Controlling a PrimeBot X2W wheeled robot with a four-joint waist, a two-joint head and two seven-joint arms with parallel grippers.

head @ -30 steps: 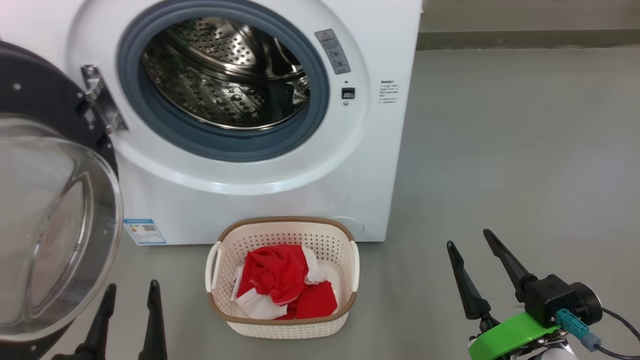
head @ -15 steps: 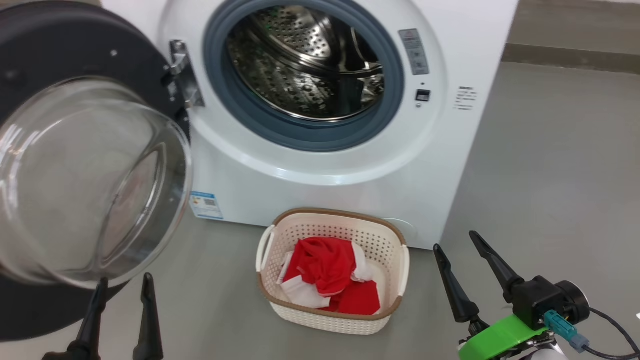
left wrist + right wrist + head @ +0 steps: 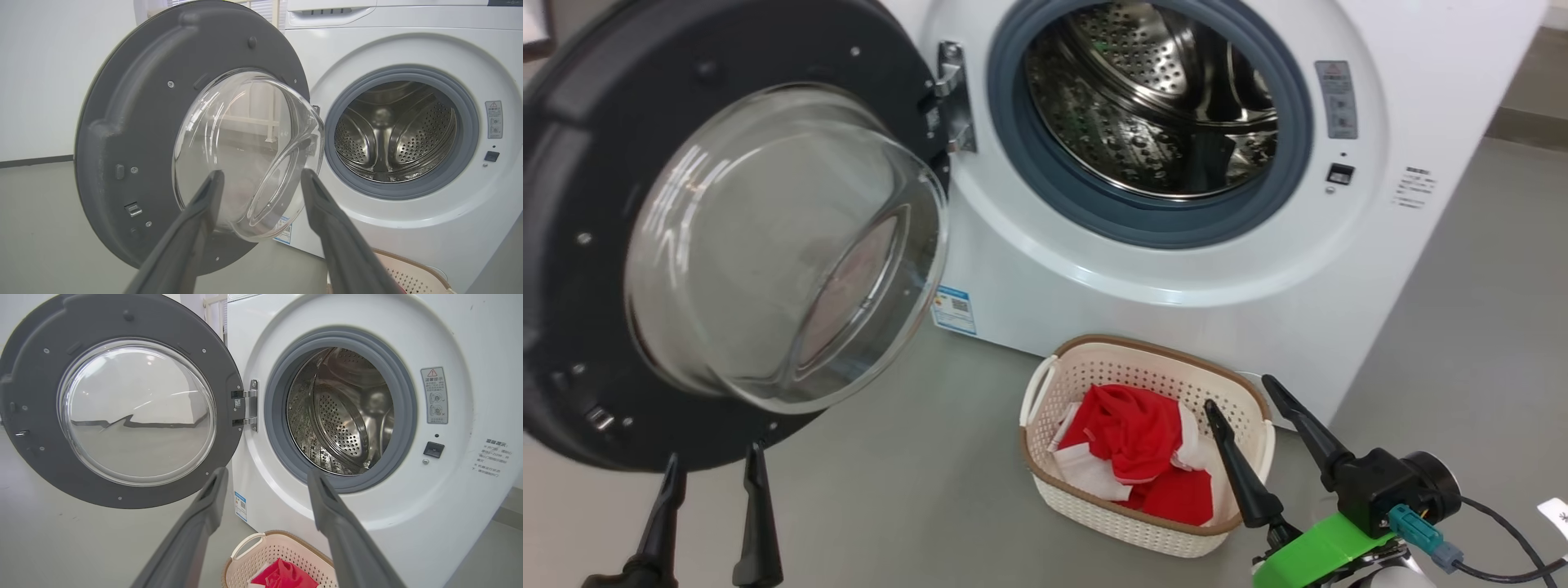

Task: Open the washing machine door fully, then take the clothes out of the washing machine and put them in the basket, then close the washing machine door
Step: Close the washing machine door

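The washing machine (image 3: 1176, 278) stands white with its steel drum (image 3: 1160, 106) bare inside the grey ring. Its door (image 3: 572, 245) hangs swung wide to the left, glass bowl (image 3: 784, 245) bulging toward me; the same door (image 3: 135, 134) and door (image 3: 36, 428) appear in both wrist views. Red and white clothes (image 3: 1131, 429) lie in the cream basket (image 3: 1094, 363) on the floor before the machine, clothes (image 3: 282, 575) also at the right wrist view's bottom. My left gripper (image 3: 712, 461) is open below the door. My right gripper (image 3: 1241, 390) is open beside the basket's right end.
Grey floor (image 3: 907, 482) stretches between the door and the basket and off to the right of the machine. A blue label (image 3: 953, 309) sits low on the machine's front. A cable (image 3: 1503, 531) trails from my right wrist.
The head camera has swung left, so the whole scene has shifted right. The door and basket keep their places by the machine. Both grippers stay open.
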